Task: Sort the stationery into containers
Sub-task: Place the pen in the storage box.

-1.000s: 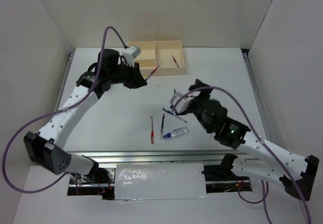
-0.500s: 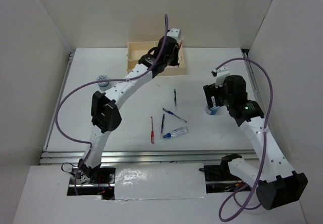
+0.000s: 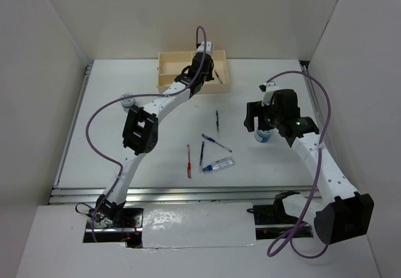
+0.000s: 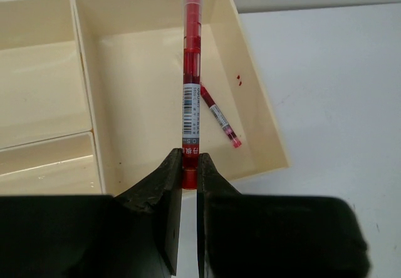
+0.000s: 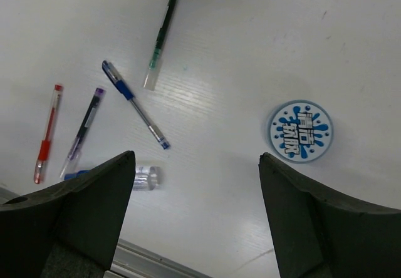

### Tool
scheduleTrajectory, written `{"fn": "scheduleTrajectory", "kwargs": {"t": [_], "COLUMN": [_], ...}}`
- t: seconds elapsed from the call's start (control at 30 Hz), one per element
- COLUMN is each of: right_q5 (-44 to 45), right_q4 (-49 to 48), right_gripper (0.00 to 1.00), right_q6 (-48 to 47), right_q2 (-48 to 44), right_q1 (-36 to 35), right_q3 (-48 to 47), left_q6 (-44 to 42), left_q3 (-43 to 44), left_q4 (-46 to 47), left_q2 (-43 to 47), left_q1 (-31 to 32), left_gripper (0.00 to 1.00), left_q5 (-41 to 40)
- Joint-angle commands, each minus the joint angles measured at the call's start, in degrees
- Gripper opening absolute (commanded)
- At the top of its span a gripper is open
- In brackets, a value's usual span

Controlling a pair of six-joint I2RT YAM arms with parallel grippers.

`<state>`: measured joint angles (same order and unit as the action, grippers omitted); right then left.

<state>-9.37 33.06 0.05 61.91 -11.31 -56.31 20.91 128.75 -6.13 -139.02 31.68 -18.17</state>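
Left gripper (image 4: 190, 159) pinches red pen (image 4: 191, 71) over the large compartment of box (image 4: 263, 121); second red pen (image 4: 219, 118) lies inside. Right gripper (image 5: 195, 158) is spread wide above table (image 5: 250, 40), cylinder (image 5: 300, 131) below. Loose pens (image 5: 135, 106) and tube (image 5: 147, 176) lie on the table nearby.

Clearance at table centre
Scattered pens (image 3: 217, 143) lie apart, bare table (image 3: 169, 134) between them; the blue-and-white cylinder (image 3: 263, 135) stands alone further right.

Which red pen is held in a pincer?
The red pen in the left pincer, over the box; another lies inside it, a third on the table.
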Motion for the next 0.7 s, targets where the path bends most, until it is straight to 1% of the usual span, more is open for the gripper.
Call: {"fn": "scheduleTrajectory", "kwargs": {"t": [0.0, 0.17, 0.27, 0.3, 0.37, 0.4, 0.47, 0.5, 0.57, 0.67], "right_q5": [-2.1, -2.0, -1.3, -1.1, -0.8, -0.7, -0.4, -0.2, 0.1, 0.7], "right_q4": [-5.2, -8.7, -9.6, -9.9, -10.1, -10.1, -10.6, -10.9, -11.3, -12.0], "right_gripper": [0.85, 0.85, 0.85, 0.85, 0.84, 0.84, 0.83, 0.83, 0.82, 0.81], "right_q6": [4.8, 7.6, 8.3, 8.8, 9.3, 9.8, 10.1, 10.3, 10.3, 10.8], "right_q2": [2.2, 5.1, 7.3, 8.0, 9.7, 10.1, 11.4, 11.8, 13.1, 15.3], "right_q1": [-1.1, -2.4, -3.2, -3.5, -4.1, -4.3, -4.9, -5.2, -6.0, -7.0], "right_q3": [-1.5, -1.5, -2.2, -2.4, -3.1, -3.2, -3.3, -3.3, -3.6, -4.5], "left_q6": [-1.4, -1.5, -1.7, -1.7, -1.6, -1.7, -1.7, -1.6, -1.7, -2.5], "left_q3": [2.5, 2.2, 3.0, 3.4, 4.3, 4.3, 4.2, 4.2, 4.1, 4.3], "left_q4": [5.5, 8.6, 9.3, 9.2, 9.2, 9.4, 9.5, 9.5, 9.8, 10.5], "left_q2": [-3.1, -4.4, -5.6, -6.1, -6.6, -6.6, -6.4, -6.4, -5.7, -4.0], "left_q1": [0.2, -0.4, -0.7, -1.0, -1.3, -1.4, -1.6, -1.7, -1.8, -1.9], "left_gripper": [0.07, 0.09, 0.13, 0.18, 0.25, 0.34, 0.43, 0.50, 0.58, 0.65], "left_q5": [-0.6, -1.2, -1.4, -1.3, -1.2, -0.8, -0.6, -0.6, -0.1, 0.2]}}
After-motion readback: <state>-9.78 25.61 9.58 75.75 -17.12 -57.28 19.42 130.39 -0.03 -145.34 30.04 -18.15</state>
